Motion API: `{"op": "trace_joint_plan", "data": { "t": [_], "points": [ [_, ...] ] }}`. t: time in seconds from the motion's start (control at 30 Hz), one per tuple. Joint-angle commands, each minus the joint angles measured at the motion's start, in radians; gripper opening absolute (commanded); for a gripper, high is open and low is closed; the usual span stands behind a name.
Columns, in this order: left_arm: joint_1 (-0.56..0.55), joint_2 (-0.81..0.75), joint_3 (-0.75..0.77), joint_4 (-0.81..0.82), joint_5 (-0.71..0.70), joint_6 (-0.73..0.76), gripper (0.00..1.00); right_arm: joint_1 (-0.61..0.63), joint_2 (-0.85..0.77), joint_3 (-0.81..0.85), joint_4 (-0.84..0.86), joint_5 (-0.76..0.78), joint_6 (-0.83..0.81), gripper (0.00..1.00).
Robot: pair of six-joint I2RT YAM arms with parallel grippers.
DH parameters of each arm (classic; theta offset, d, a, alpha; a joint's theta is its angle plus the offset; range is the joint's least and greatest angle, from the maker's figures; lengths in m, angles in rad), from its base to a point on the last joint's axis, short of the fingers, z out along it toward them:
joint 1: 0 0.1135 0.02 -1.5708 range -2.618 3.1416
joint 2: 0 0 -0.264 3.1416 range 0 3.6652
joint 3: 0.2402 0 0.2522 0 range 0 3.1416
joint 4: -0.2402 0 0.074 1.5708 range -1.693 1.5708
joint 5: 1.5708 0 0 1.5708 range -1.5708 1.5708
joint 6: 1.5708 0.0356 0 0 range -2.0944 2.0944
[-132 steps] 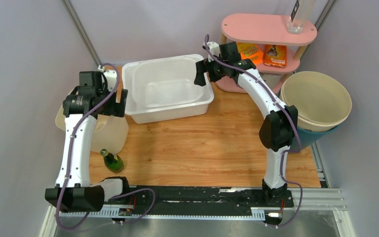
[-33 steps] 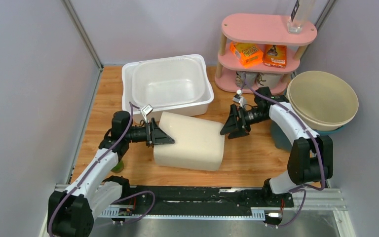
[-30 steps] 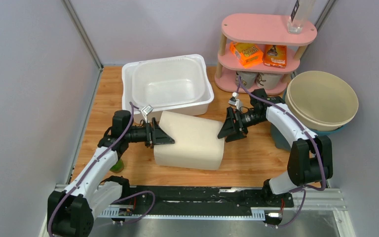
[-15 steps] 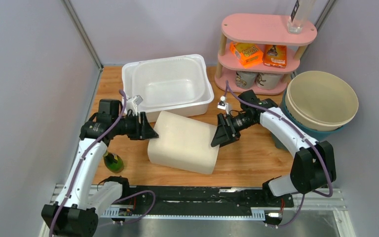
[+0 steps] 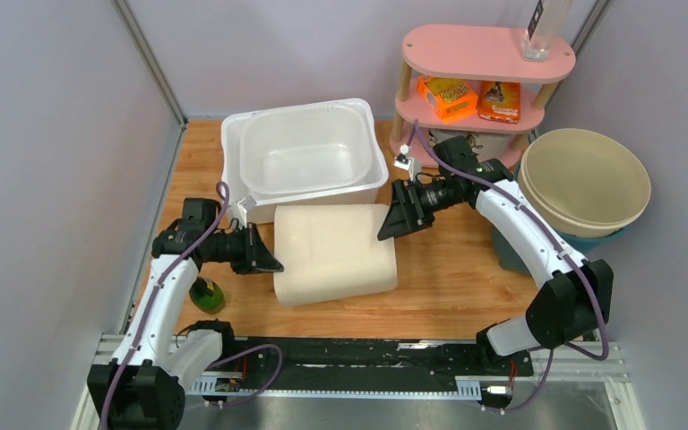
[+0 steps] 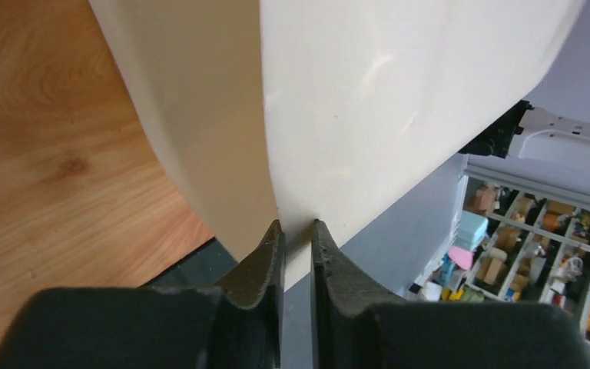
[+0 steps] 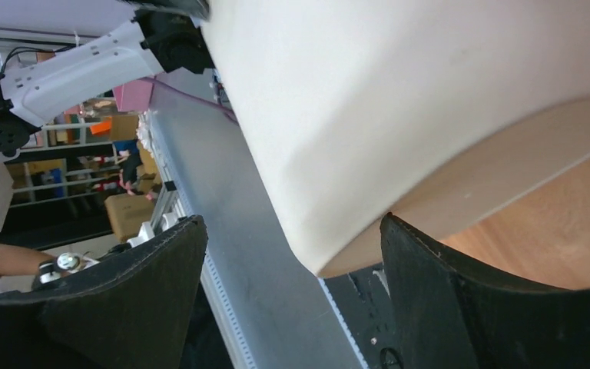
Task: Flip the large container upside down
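I am watching from above. The wooden table [image 5: 470,278] is filling the middle of the frame, its pale grain running left to right, and plain lilac-grey walls [image 5: 45,134] are closing it in on three sides. A black rail [image 5: 367,351] is running along the bottom edge, where both arms are bolted.

The large container [image 5: 333,253] is lying on the wood at the centre of the frame, just below the white tub [image 5: 233,170], and it is turning a closed, smooth cream face to the overhead camera.

The left gripper [image 5: 275,265] is sitting at the container's left edge. In its wrist view the left gripper [image 6: 297,231] is showing its jaws pinched almost together, with the cream wall right ahead (I cannot tell whether anything is caught between them).

The right gripper [image 5: 391,215] is reaching in at the container's upper right corner. Its own camera is showing the right gripper [image 7: 293,223] with its jaws spread wide, a rounded corner of the container lying between them and a gap on one side.

At the upper right a pink shelf [image 5: 488,54] is standing against the wall, with two orange boxes [image 5: 448,94] on its middle tier. A beige bowl [image 5: 582,179] is sitting at the right edge, and a green bottle [image 5: 206,294] is standing at the lower left beside the left arm.
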State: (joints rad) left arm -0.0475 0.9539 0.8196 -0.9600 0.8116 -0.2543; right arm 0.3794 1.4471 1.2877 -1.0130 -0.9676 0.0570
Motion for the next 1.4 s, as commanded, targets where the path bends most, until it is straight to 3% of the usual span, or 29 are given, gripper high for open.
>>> {"op": "trace_joint_plan", "data": {
  "t": [0.0, 0.03, 0.07, 0.13, 0.3, 0.6, 0.77, 1.1, 1.37],
  "points": [
    [-0.012, 0.017, -0.098, 0.018, -0.074, -0.039, 0.32, 0.104, -0.004, 0.201, 0.136, -0.228, 0.058, 0.82],
    [-0.012, 0.028, -0.089, 0.005, -0.086, -0.038, 0.52, 0.113, 0.001, 0.220, 0.137, -0.226, 0.063, 0.82],
    [-0.012, 0.033, -0.083, 0.000, -0.094, -0.032, 0.62, 0.126, 0.005, 0.235, 0.137, -0.223, 0.064, 0.82],
    [-0.011, 0.050, -0.076, -0.006, -0.091, -0.034, 0.66, 0.158, 0.012, 0.250, 0.149, -0.211, 0.066, 0.83],
    [-0.010, 0.079, -0.055, -0.014, -0.166, -0.047, 0.67, 0.229, 0.042, 0.249, 0.201, -0.186, 0.094, 0.83],
    [0.007, 0.120, 0.059, -0.181, -0.350, -0.014, 0.76, 0.364, 0.141, 0.370, 0.204, -0.157, 0.081, 0.84],
    [0.013, 0.101, 0.109, -0.174, -0.347, -0.005, 0.83, 0.369, 0.214, 0.435, 0.208, -0.116, 0.089, 0.86],
    [0.023, 0.041, 0.193, -0.226, -0.373, 0.043, 0.84, 0.369, 0.375, 0.610, 0.217, -0.057, 0.084, 0.88],
    [0.026, 0.009, 0.353, -0.264, -0.439, 0.112, 0.85, 0.351, 0.470, 0.797, 0.221, -0.055, 0.077, 0.88]
  ]
}}
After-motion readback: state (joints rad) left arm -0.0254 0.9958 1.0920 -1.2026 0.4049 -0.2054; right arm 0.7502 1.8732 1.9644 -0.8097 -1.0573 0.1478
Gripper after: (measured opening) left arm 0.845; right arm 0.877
